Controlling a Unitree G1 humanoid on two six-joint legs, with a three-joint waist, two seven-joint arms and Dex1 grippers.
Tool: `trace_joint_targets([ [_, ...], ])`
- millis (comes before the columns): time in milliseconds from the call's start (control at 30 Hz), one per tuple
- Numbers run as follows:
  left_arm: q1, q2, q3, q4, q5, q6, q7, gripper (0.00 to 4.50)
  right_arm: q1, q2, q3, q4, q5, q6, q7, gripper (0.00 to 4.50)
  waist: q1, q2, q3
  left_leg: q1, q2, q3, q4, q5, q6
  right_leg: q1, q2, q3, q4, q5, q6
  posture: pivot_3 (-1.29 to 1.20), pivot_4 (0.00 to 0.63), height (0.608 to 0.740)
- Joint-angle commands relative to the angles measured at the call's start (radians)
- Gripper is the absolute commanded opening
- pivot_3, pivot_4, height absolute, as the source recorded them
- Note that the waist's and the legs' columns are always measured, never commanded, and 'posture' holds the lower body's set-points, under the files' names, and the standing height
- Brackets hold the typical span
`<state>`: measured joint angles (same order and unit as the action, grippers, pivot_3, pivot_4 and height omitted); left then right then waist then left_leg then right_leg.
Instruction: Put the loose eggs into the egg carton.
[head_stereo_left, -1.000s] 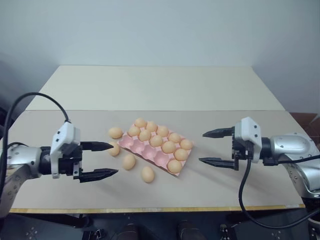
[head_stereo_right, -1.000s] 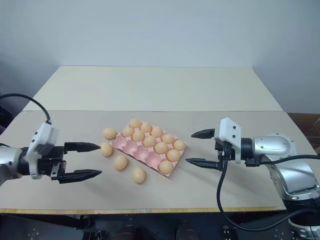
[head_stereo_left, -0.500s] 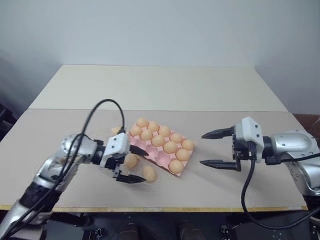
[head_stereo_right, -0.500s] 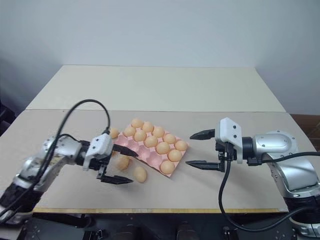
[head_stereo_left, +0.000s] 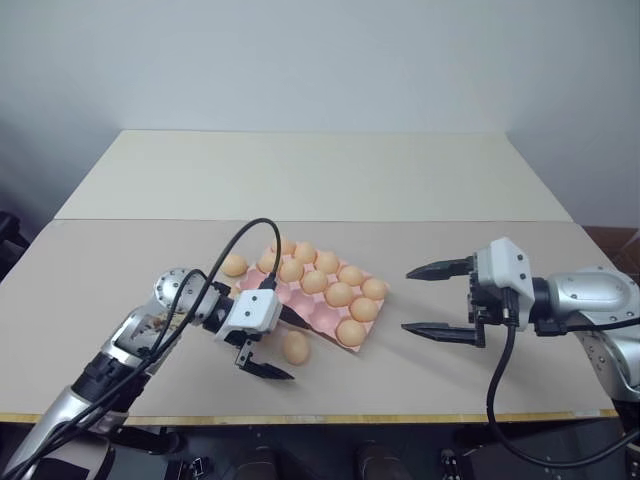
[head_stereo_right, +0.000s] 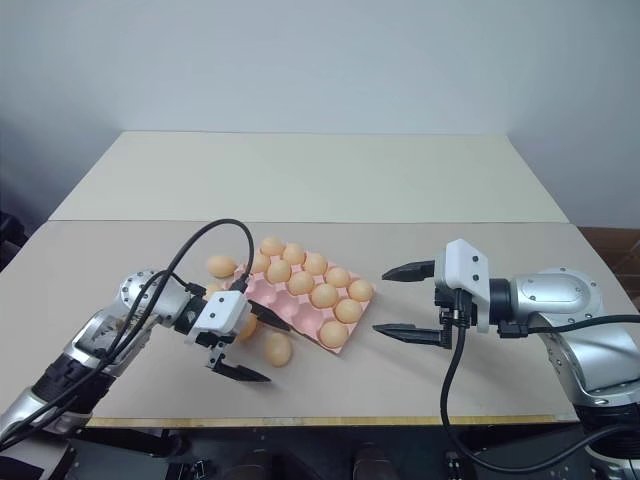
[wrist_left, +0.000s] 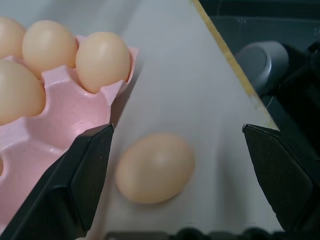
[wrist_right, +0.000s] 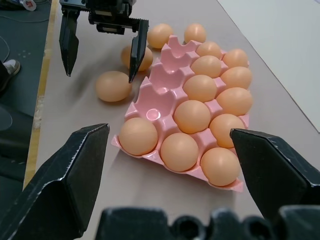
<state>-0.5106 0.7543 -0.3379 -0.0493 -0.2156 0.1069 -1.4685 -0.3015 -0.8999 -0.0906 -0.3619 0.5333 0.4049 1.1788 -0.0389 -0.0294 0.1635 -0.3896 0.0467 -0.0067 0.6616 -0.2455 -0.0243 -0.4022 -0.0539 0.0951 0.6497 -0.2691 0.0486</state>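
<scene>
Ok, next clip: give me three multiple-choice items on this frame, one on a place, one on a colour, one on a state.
1. Where does the egg nearest the left gripper lie?
A. In a carton cup
B. On the table, beside the carton
C. In the right gripper

2. What colour is the carton?
A. Pink
B. Grey
C. Blue

3. How is the left gripper?
A. Shut on an egg
B. Shut, empty
C. Open, holding nothing

Key: 1 B, the egg rests on the table next to the carton's edge; 2 A, the moulded tray is pink; 3 C, its fingers stand wide apart on either side of the egg, touching nothing.
</scene>
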Motion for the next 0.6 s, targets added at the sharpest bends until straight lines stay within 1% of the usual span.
trace_joint_targets([
  [33, -0.023, -0.02, -0.017, 0.017, 0.033, -0.044, -0.002, 4.49, -0.01, -0.014, -0.033, -0.028, 0.012, 0.0, -0.01, 4.5, 0.001, 0.0, 0.0, 0.0, 0.0, 0.0, 0.0, 0.0, 0.0, 0.0, 0.0, 0.0, 0.0, 0.0, 0.0, 0.0, 0.15, 0.74],
  [167, -0.028, -0.044, -0.025, 0.039, 0.06, -0.06, 0.009, 4.49, -0.012, -0.014, -0.033, -0.031, 0.009, 0.0, -0.019, 4.5, 0.002, 0.0, 0.0, 0.0, 0.0, 0.0, 0.0, 0.0, 0.0, 0.0, 0.0, 0.0, 0.0, 0.0, 0.0, 0.0, 0.15, 0.74],
  [333, -0.036, -0.049, -0.046, 0.064, 0.124, -0.081, 0.024, 4.49, -0.014, -0.016, -0.031, -0.04, 0.013, 0.003, -0.03, 4.5, 0.0, 0.0, 0.0, 0.0, 0.0, 0.0, 0.0, 0.0, 0.0, 0.0, 0.0, 0.0, 0.0, 0.0, 0.0, 0.0, 0.15, 0.74],
  [433, -0.043, -0.048, -0.054, 0.085, 0.158, -0.112, 0.027, 3.9, -0.016, -0.016, -0.029, -0.043, 0.014, 0.005, -0.036, 4.5, 0.002, 0.0, 0.0, 0.0, 0.0, 0.0, 0.0, 0.0, 0.0, 0.0, 0.0, 0.0, 0.0, 0.0, 0.0, 0.0, 0.15, 0.74],
  [600, -0.042, -0.062, -0.037, 0.077, 0.145, -0.096, 0.042, 2.24, -0.016, -0.012, -0.03, -0.049, 0.015, 0.006, -0.049, 4.5, 0.002, 0.0, 0.0, 0.0, 0.0, 0.0, 0.0, 0.0, 0.0, 0.0, 0.0, 0.0, 0.0, 0.0, 0.0, 0.0, 0.15, 0.74],
])
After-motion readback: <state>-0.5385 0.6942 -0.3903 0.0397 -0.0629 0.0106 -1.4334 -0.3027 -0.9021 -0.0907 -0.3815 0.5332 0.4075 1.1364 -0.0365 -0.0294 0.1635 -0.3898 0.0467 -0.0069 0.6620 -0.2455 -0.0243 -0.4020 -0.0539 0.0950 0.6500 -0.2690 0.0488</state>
